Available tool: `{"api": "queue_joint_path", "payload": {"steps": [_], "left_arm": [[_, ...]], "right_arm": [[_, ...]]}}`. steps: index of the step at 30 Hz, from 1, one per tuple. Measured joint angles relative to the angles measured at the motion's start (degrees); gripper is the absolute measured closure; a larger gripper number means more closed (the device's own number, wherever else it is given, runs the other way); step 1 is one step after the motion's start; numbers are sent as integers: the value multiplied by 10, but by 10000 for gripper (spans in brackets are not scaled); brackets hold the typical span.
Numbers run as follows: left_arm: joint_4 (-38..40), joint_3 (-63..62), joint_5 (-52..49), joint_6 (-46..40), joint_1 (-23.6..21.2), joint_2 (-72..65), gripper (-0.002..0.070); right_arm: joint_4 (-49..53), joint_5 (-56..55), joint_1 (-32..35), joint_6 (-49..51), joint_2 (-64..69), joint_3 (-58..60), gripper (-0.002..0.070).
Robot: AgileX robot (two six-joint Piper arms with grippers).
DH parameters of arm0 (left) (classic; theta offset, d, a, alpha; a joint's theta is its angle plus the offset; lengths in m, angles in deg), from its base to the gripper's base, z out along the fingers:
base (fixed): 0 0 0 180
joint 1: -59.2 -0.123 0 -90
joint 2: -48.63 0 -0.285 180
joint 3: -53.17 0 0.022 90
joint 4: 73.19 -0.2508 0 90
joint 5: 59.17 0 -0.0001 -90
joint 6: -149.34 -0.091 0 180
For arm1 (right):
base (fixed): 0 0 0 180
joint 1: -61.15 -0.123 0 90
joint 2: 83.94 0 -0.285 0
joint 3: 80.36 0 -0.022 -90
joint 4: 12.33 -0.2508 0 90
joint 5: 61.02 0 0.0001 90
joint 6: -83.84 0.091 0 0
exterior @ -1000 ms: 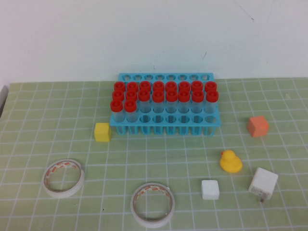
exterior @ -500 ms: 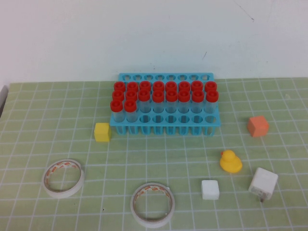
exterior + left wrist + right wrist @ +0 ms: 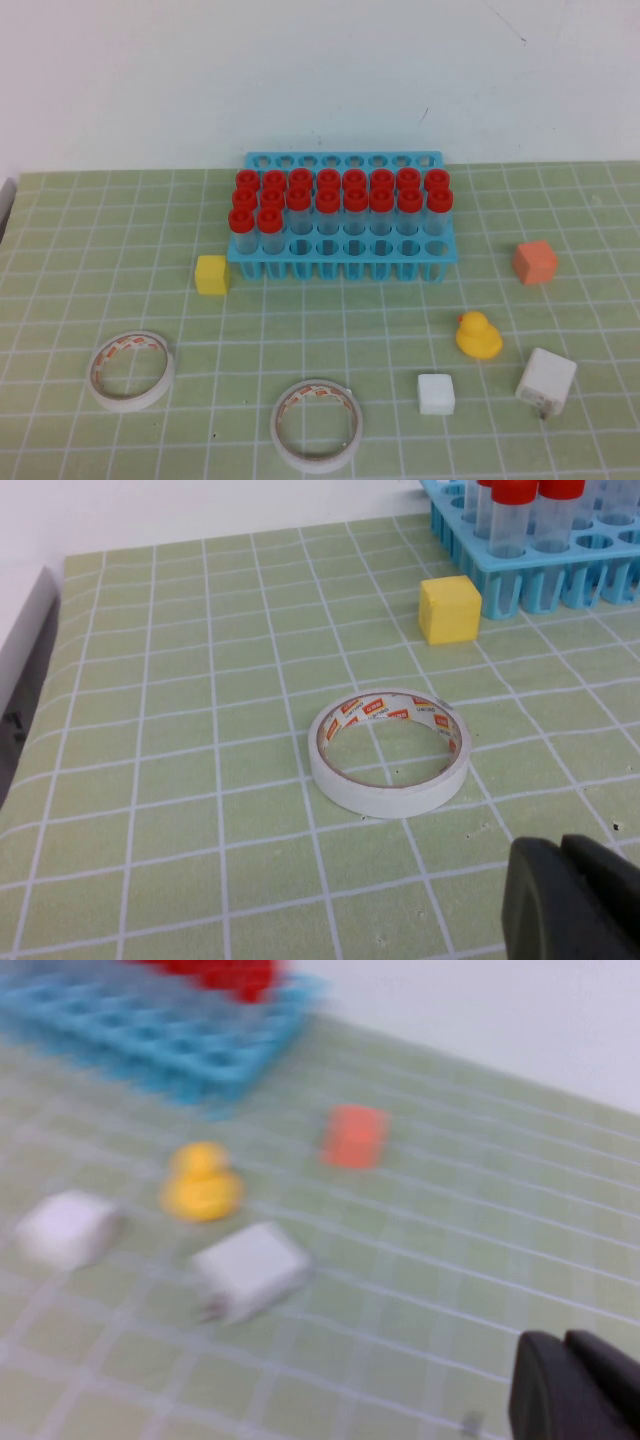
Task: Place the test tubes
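A blue test tube rack (image 3: pixel 340 248) stands at the middle back of the green grid mat. Several clear test tubes with red caps (image 3: pixel 328 198) stand upright in it; its back row and most of its front holes are empty. Neither arm shows in the high view. My left gripper (image 3: pixel 562 842) is shut and empty, hovering over the mat near a tape roll (image 3: pixel 390 752), with the rack's corner (image 3: pixel 530 580) farther off. My right gripper (image 3: pixel 565 1338) is shut and empty, low over the mat, away from the rack (image 3: pixel 170 1045).
A yellow cube (image 3: pixel 213 274) sits by the rack's left front corner. Two tape rolls (image 3: pixel 131 370) (image 3: pixel 317 424) lie front left. On the right are an orange cube (image 3: pixel 535 262), a yellow duck (image 3: pixel 479 335), a white cube (image 3: pixel 437 393) and a white plug adapter (image 3: pixel 546 382).
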Motion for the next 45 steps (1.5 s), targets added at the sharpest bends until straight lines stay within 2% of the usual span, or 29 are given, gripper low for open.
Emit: {"api": "queue_joint_path", "payload": {"steps": [4, 7, 12, 22, 29, 32, 39, 45], "left_arm": [[0, 0, 0, 0, 0, 0, 676], [0, 0, 0, 0, 0, 0, 676], [0, 0, 0, 0, 0, 0, 676], [0, 0, 0, 0, 0, 0, 676], [0, 0, 0, 0, 0, 0, 676], [1, 0, 0, 0, 0, 0, 676], [1, 0, 0, 0, 0, 0, 676], [1, 0, 0, 0, 0, 0, 676]], "right_arm": [[-3, -49, 133, 5, -36, 39, 678], [-7, -67, 206, 13, -63, 60, 678], [-7, -69, 278, 14, -97, 83, 678], [-28, -98, 288, 0, -102, 88, 678], [-192, -137, 314, -230, -102, 99, 678], [-233, -178, 329, -274, -102, 129, 678], [-252, -241, 340, -271, -102, 191, 678], [-209, -194, 340, -195, -102, 202, 678]]}}
